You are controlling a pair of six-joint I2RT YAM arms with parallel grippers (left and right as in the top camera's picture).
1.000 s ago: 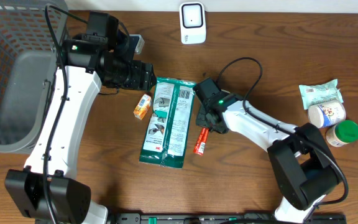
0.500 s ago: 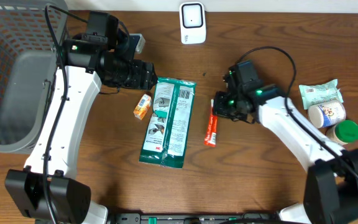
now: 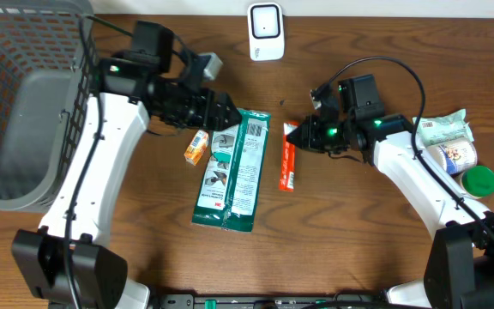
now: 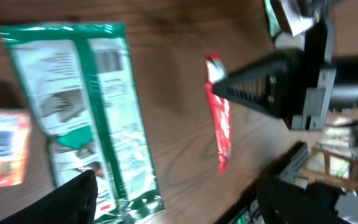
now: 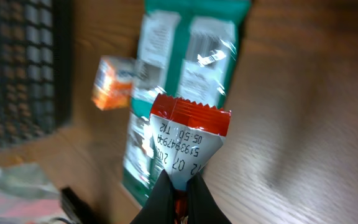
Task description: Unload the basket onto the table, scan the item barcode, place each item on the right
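Our right jaws are clamped on the far end of the red packet (image 3: pixel 287 163), which is held up in the air, to the right of the green pouch (image 3: pixel 230 172) on the counter (image 3: pixel 358 232). Our left jaws stand wide apart and empty at the pouch's far end, near a small orange box (image 3: pixel 197 148).

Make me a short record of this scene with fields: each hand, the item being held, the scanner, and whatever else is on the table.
left hand: open, at the top corner of the green package
right hand: shut on one end of the red packet
red packet: printed date code faces the right wrist camera
white scanner: far edge of table, apart from both hands
other items: orange box beside green package; basket on the left; wipes pack, cup, green-lidded jar on the right
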